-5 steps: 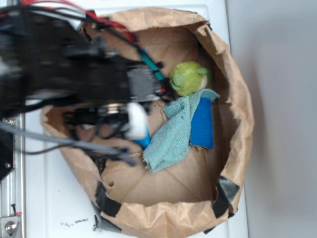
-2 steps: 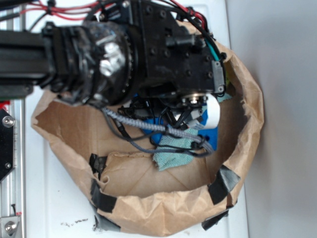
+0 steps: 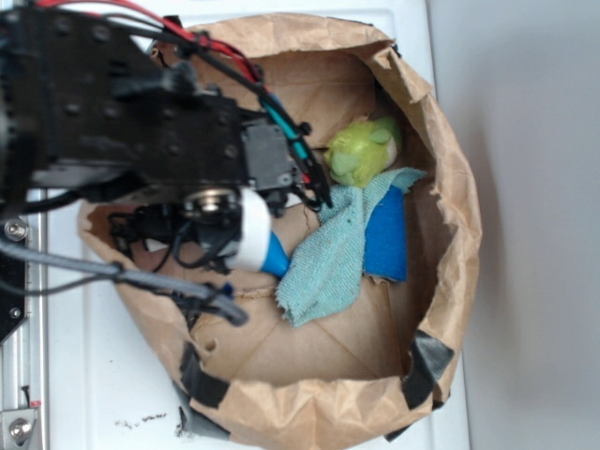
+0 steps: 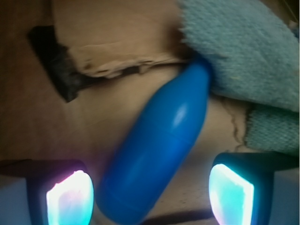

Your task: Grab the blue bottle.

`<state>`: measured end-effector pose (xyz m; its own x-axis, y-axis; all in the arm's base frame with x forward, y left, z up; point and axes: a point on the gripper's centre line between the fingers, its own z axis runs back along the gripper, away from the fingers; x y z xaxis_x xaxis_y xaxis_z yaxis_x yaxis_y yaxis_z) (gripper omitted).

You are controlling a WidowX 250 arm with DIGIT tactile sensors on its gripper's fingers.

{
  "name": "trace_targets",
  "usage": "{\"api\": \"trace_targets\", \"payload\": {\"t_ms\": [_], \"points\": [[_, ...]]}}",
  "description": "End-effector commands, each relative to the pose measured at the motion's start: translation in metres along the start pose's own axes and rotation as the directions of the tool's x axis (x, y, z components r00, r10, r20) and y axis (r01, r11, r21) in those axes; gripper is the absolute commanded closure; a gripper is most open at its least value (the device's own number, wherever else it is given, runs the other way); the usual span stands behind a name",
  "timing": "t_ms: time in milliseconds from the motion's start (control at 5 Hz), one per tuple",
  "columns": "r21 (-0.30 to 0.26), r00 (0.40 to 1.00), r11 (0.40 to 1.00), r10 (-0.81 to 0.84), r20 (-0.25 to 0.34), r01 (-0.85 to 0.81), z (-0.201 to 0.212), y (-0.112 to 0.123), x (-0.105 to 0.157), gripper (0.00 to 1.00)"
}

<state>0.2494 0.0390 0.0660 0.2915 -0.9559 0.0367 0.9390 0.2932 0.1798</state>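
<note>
Since the earlier exterior frame, when the arm was stretched across the paper bag (image 3: 450,187) and most of its contents were covered, the arm has been drawn back toward 9 o'clock, so that the teal terry cloth (image 3: 328,253), the flat blue block (image 3: 386,239) and the green plush toy (image 3: 361,150) are exposed again. By the wrist view the gripper (image 4: 150,192) is shown with its fingers spread apart, one pad at 7 o'clock and the other at 5 o'clock, and nothing is clamped. Between them the blue bottle (image 4: 159,140) is seen lying on the brown paper, its flat end nearer the left pad, its tapered end pointed toward 1 o'clock and tucked against the cloth's edge. Whether either pad touches the bottle cannot be told
</note>
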Motion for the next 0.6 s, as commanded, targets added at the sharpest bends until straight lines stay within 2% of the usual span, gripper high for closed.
{"api": "trace_targets", "payload": {"t_ms": [0, 200, 400], "points": [[0.051, 1.000, 0.999, 0.002, -0.004, -0.002, 0.000, 0.023, 0.008, 0.00], [0.054, 1.000, 0.998, 0.019, -0.018, -0.018, -0.007, 0.031, 0.011, 0.00], [0.055, 0.999, 0.998, 0.017, -0.030, -0.015, -0.013, 0.028, 0.014, 0.00]]}}
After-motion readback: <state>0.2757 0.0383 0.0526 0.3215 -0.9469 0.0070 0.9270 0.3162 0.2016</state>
